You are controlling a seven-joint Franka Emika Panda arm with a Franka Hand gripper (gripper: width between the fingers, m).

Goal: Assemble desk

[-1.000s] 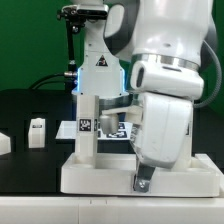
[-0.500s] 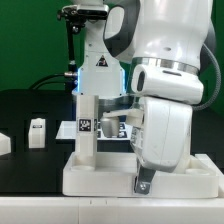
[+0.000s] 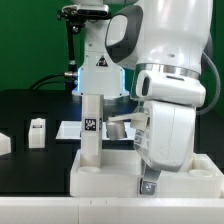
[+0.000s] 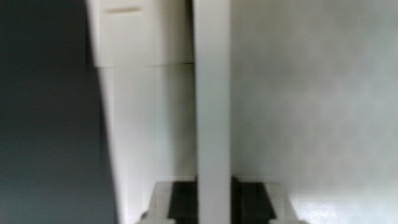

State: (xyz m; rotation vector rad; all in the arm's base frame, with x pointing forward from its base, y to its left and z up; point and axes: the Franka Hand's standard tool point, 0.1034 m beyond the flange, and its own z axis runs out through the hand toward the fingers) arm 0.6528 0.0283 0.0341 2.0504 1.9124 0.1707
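Note:
The white desk top (image 3: 105, 178) lies flat at the front of the table. One white leg (image 3: 92, 125) with a tag stands upright in its corner at the exterior view's left. My gripper (image 3: 150, 183) reaches down at the desk top's front edge, mostly hidden by the arm. In the wrist view my dark fingers (image 4: 175, 203) sit tight on either side of a narrow white edge of the desk top (image 4: 212, 110). The white bar along the table's front shows beside that edge.
A loose white leg (image 3: 37, 132) stands on the black table at the exterior view's left, with another white part (image 3: 3, 143) at the frame edge. The marker board (image 3: 68, 128) lies behind the upright leg. The arm's base and a camera stand are at the back.
The desk top, with its upright leg, has slid toward the exterior view's right, and my arm has moved with it.

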